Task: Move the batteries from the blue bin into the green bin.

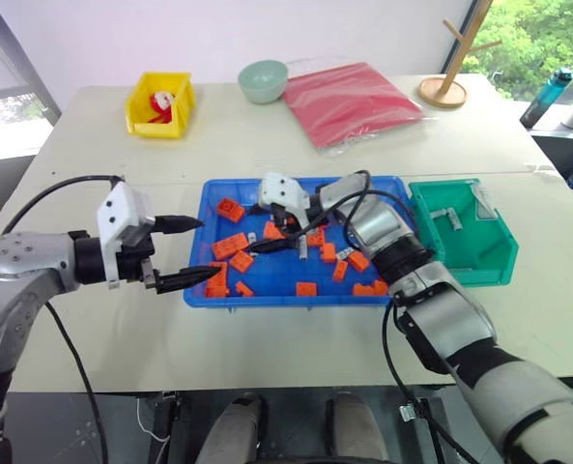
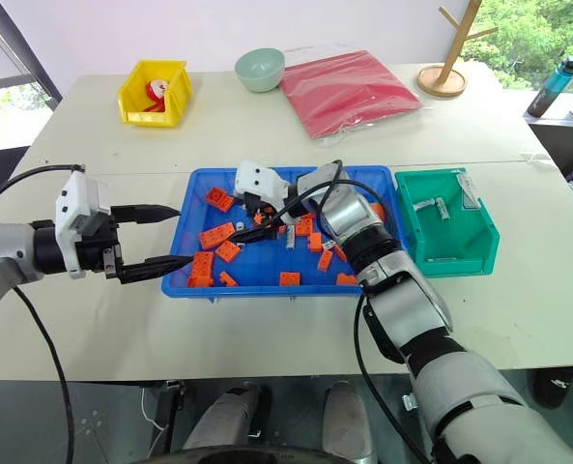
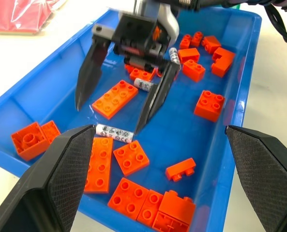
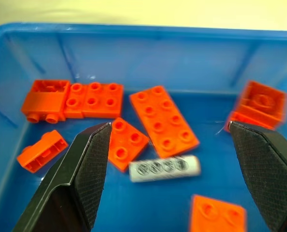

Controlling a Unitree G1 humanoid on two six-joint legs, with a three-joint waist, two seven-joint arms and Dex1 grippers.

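Battery flat, long axis spanning right fingers' gap.

Head eyes look down; wrist cameras close over blue bin.

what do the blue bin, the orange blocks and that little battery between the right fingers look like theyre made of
Blue bin: looks like glossy moulded plastic; its floor shows bright reflections and the rim is rolled.
Orange blocks: hard plastic, smooth with a slight sheen, with moulded round studs on top.
Battery: probably metal under a pale printed wrapper; the body itself is hidden, so this is a guess. It lies loose on the bin floor under the open right gripper.
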